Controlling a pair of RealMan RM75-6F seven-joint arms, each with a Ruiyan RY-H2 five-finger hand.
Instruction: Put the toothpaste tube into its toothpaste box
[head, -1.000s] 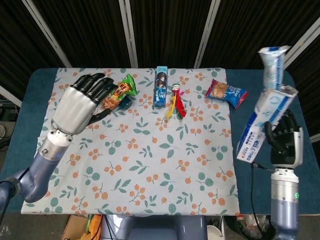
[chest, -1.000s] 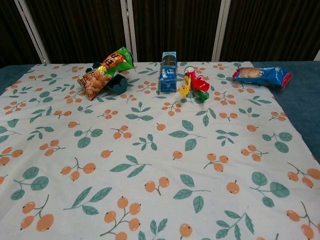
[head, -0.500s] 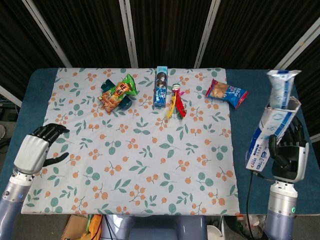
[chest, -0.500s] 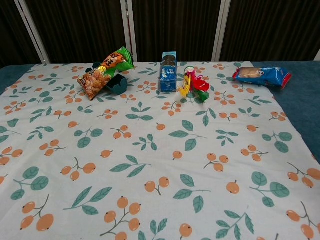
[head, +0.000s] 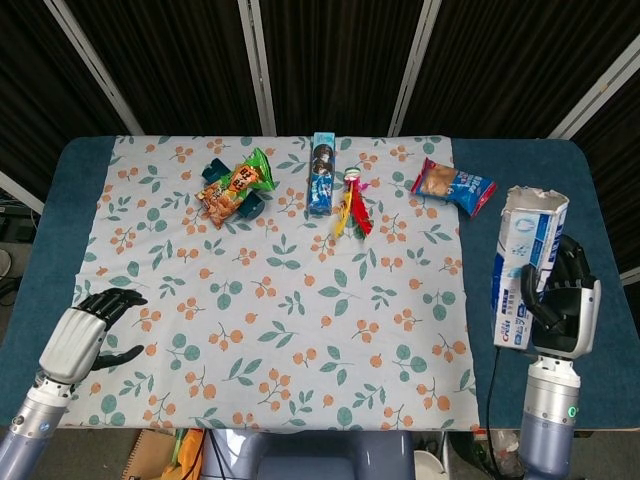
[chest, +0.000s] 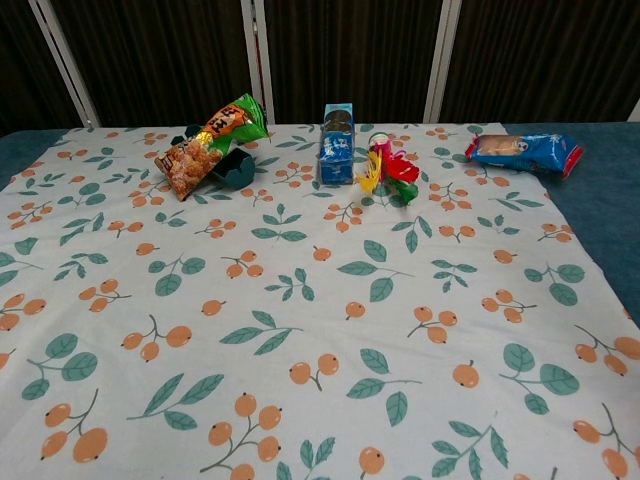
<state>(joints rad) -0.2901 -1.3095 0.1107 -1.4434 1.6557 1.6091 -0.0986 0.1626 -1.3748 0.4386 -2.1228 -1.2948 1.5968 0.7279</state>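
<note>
The right hand (head: 560, 310) clamps the toothpaste box (head: 522, 262) upright beyond the right edge of the surface (head: 300, 300), long axis vertical, open mouth up; no toothpaste tube shows above it, presumably inside. The left hand (head: 85, 335) hangs far off, fingers apart, empty.

left robot hand (head: 88, 337): empty, fingers apart | right robot hand (head: 560, 305): apparently gripping

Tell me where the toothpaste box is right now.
In the head view, the toothpaste box stands upright in the right hand, right of the cloth.
</note>
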